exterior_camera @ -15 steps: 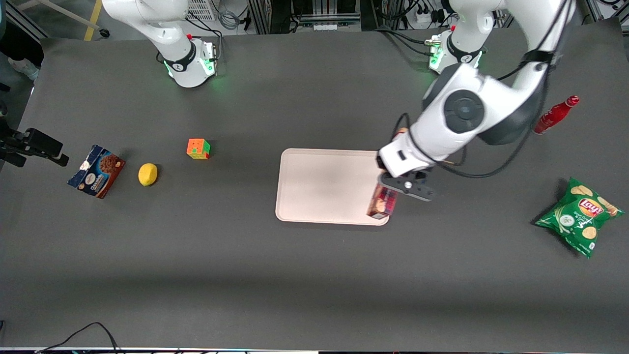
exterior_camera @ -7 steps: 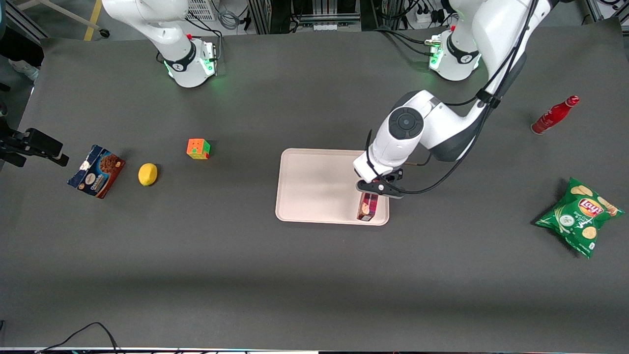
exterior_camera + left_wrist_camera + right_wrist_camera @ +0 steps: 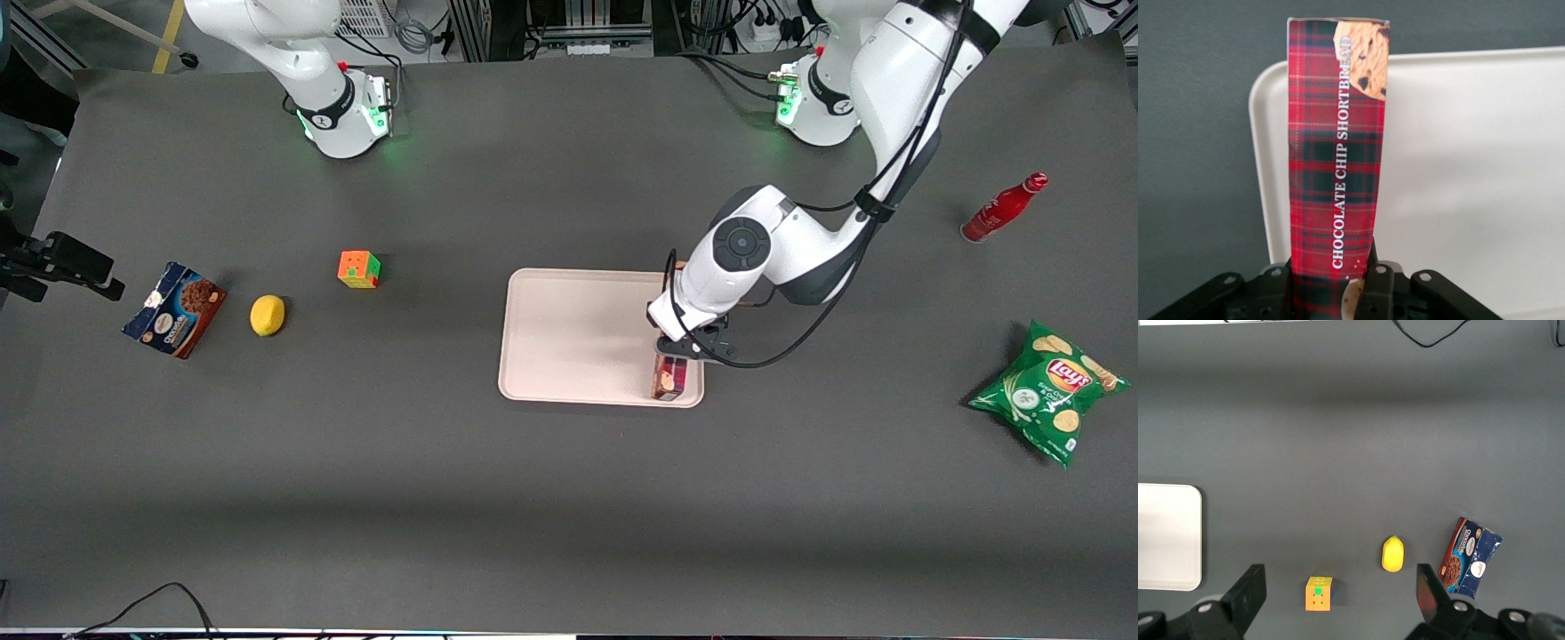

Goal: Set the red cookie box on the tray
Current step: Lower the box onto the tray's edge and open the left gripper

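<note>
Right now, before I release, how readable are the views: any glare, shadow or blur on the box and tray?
Front view: even light, a soft shadow band across the table; the arm covers much of the red cookie box on the tray.
Left wrist view: box lettering sharp, tray washed pale, no hard glare; the gripper is shut on the box.
Right wrist view: evenly lit, only the tray's corner shows.

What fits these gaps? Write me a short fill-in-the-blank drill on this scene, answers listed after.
1. The claw is shut on the red ____ box.
2. That box is over the corner of the pale ____.
3. The yellow lemon lies between the blue cookie box and the colourful ____.
4. The white words on the red box read CHOCOLATE CHIP ____.

Answers: cookie; tray; cube; SHORTBREAD
</note>
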